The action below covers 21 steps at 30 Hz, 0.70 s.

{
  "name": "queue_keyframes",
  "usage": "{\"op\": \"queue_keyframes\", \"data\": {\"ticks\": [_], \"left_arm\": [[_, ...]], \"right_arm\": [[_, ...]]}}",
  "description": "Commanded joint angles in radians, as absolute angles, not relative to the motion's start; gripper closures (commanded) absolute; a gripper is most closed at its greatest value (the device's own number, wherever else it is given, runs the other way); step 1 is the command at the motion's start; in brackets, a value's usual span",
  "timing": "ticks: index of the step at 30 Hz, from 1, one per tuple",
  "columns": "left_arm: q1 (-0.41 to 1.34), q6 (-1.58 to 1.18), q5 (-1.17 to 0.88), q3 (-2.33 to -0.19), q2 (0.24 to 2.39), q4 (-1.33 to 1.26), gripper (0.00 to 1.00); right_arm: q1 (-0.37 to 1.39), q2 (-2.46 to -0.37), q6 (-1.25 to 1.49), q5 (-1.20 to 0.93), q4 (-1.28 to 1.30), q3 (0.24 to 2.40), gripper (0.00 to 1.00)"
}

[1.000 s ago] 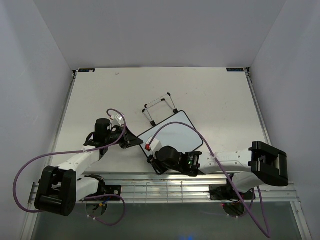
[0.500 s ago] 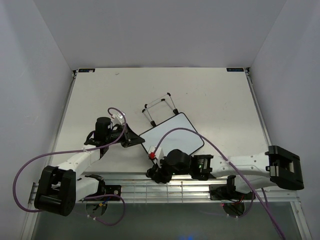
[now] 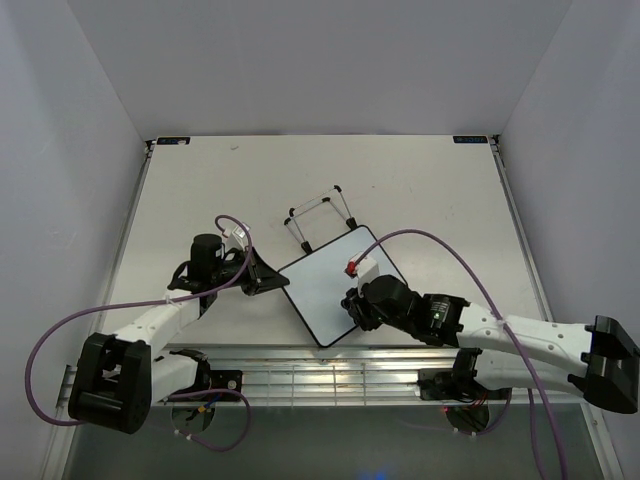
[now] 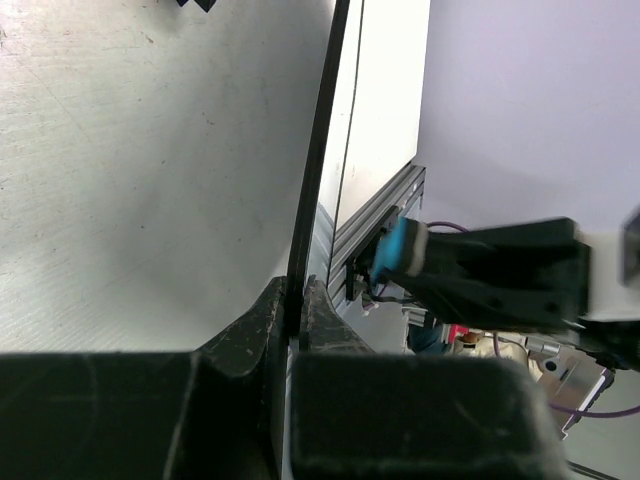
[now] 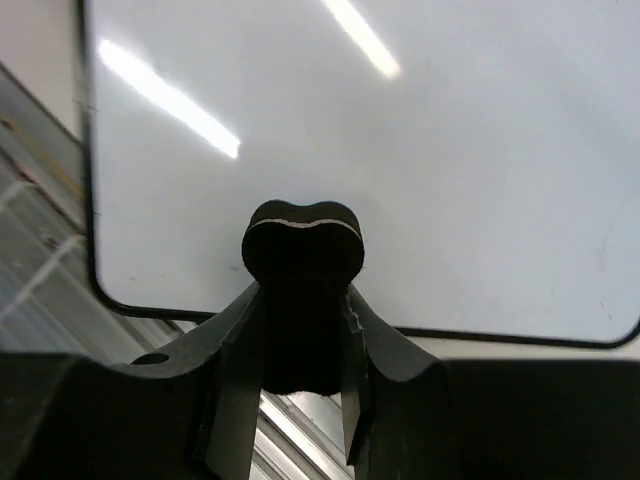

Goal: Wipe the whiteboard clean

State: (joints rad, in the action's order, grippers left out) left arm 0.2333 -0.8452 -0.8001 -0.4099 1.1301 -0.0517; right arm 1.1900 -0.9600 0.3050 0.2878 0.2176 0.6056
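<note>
whiteboard (image 3: 320, 280): I see it on the table (image 3: 440, 190), turned cornerwise, one corner pointing toward the arm bases. It has a white face and a thin black frame with rounded corners.
wire stand (image 3: 318, 213): silver wire loop with black feet. It juts out from the whiteboard's far left edge and lies over the table.
left gripper (image 3: 272, 281): at the whiteboard's left corner, jaws clamped on the frame. In the left wrist view I see the thin black edge pinched between them, with the board running away edge-on.
right gripper (image 3: 355, 308): over the right half of the whiteboard, jaws closed tight on the eraser.
eraser (image 5: 303, 245): black and bone-shaped. It stands out past the fingertips, its rounded end turned to the whiteboard's face. In the right wrist view it sits just inside the frame, close to one rounded corner. I cannot tell whether it touches the face.
board face: in the right wrist view I read plain white with two bright streaks of reflected light.
rail (image 3: 300, 375): ribbed metal strip, just beyond the whiteboard's near corner, on the side of the arm bases.
purple cable (image 3: 440, 245): loops above the whiteboard's right corner and runs along the right arm.
</note>
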Motion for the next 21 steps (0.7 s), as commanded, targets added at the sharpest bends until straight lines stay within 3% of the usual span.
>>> {"op": "queue_keyframes", "data": {"ticks": [1, 12, 21], "left_arm": [[0.236, -0.799, -0.747, -0.449, 1.098, -0.011, 1.0], [0.236, -0.838, -0.749, -0.445, 1.063, -0.021, 1.0], [0.236, -0.85, -0.753, -0.456, 1.062, -0.028, 1.0]], "right_arm": [[1.183, -1.03, 0.342, 0.397, 0.308, 0.594, 0.92], [1.238, -1.169, 0.301, -0.075, -0.072, 0.545, 0.92], [1.324, -1.305, 0.284, -0.328, -0.136, 0.636, 0.92]]}}
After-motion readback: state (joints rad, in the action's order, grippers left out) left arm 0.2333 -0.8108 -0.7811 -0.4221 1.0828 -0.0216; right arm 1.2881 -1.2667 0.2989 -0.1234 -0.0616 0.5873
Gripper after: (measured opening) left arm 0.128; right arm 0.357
